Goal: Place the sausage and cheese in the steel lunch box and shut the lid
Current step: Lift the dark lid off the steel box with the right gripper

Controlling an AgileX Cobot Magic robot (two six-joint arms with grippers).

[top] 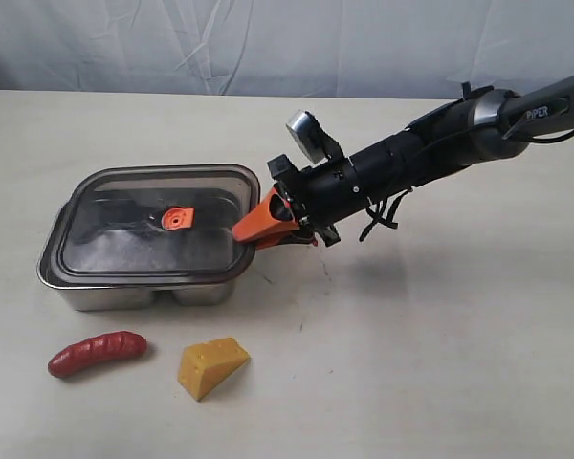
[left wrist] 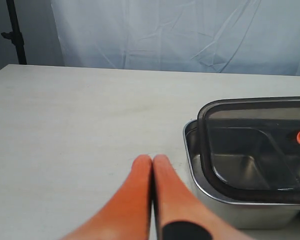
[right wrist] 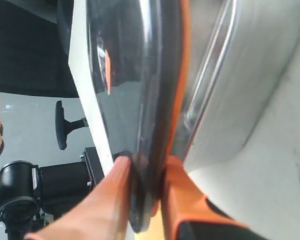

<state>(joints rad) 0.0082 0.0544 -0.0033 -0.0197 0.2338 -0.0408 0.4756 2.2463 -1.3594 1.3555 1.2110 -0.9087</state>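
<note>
Lid [top: 153, 222]: seated slightly askew on the box [top: 124, 292], valve tab up. Judged light, stiff, smooth plastic, likely slippery, so it is best pinched flat at the rim. Right tool [top: 251, 229] is narrowed onto the lid's right edge, with the rim clamped between both fingers. Left tool [left wrist: 152, 161] is pressed together, nothing held, beside the box above the desk [top: 440, 363]. Sausage [top: 97, 353] and cheese [top: 212, 366] are seen lying on the desk in front of the box, not yet loaded.
</note>
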